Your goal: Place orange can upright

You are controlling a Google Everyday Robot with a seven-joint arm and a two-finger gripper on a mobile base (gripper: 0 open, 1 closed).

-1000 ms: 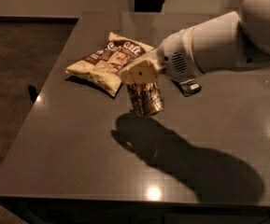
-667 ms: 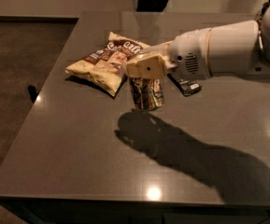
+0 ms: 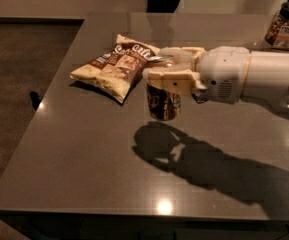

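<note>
The orange can (image 3: 163, 102) is orange-brown with pale patches and stands upright at the middle of the grey table (image 3: 84, 159). Its base is at or just above the tabletop; I cannot tell whether it touches. My gripper (image 3: 160, 66) reaches in from the right on a white arm (image 3: 249, 76). Its tan fingers (image 3: 170, 79) are closed around the can's top end, one on the near side and one on the far side. The can's silver rim (image 3: 159, 59) shows between them.
A tan chip bag (image 3: 115, 66) lies flat just left of and behind the can. A jar with a pale label (image 3: 286, 28) stands at the back right corner. The table's left edge drops to a dark floor (image 3: 19, 84). The arm's shadow (image 3: 204, 164) falls on the front right of the table.
The gripper has turned the can from tilted to upright and shifted it slightly right. The chip bag has not moved.
</note>
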